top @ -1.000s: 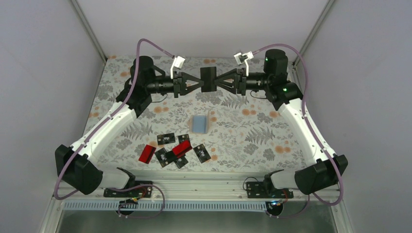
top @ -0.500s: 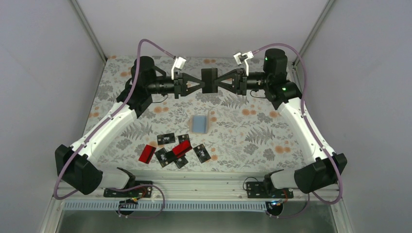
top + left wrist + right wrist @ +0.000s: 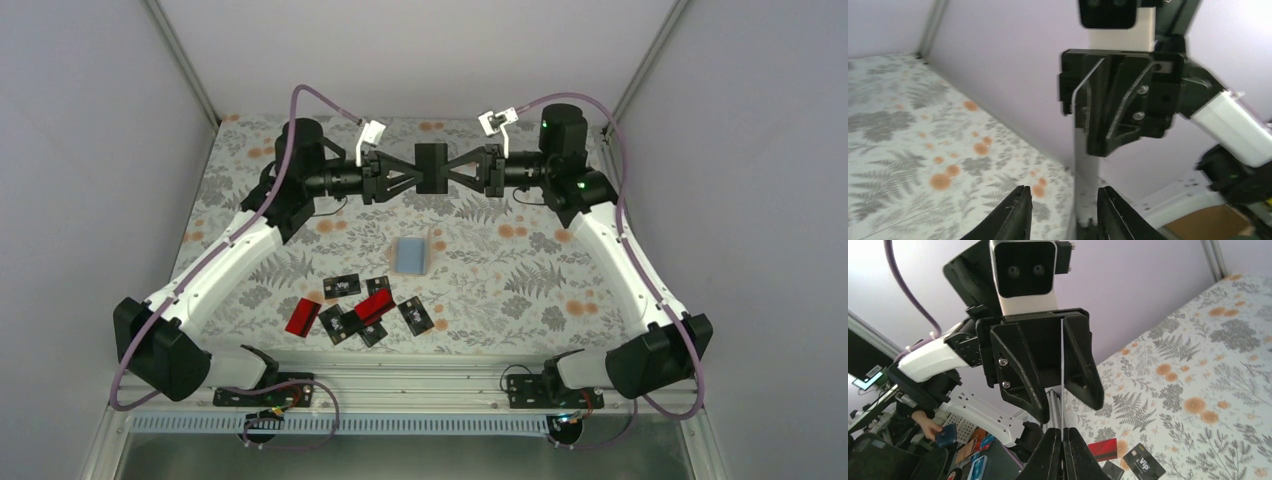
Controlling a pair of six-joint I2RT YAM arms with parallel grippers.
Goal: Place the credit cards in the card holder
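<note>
High over the back of the table, a black credit card (image 3: 431,166) hangs upright between both grippers. My right gripper (image 3: 449,172) (image 3: 1062,432) is shut on its edge. My left gripper (image 3: 414,177) (image 3: 1064,192) stands open around the card's other side, its fingers apart. The light blue card holder (image 3: 411,254) lies open mid-table. Several more credit cards lie near the front: black ones (image 3: 341,286) (image 3: 416,316) and two red ones (image 3: 302,316) (image 3: 374,307). The right wrist view shows a red card (image 3: 1103,449) and a black VIP card (image 3: 1144,461) below.
The fern-patterned tablecloth (image 3: 520,280) covers the table. Pale walls close in the back and sides. A metal rail (image 3: 400,375) with both arm bases runs along the near edge.
The right jaws have closed onto the black card. The left jaws, shut on it before, have opened. Both arms stay raised at the back.
</note>
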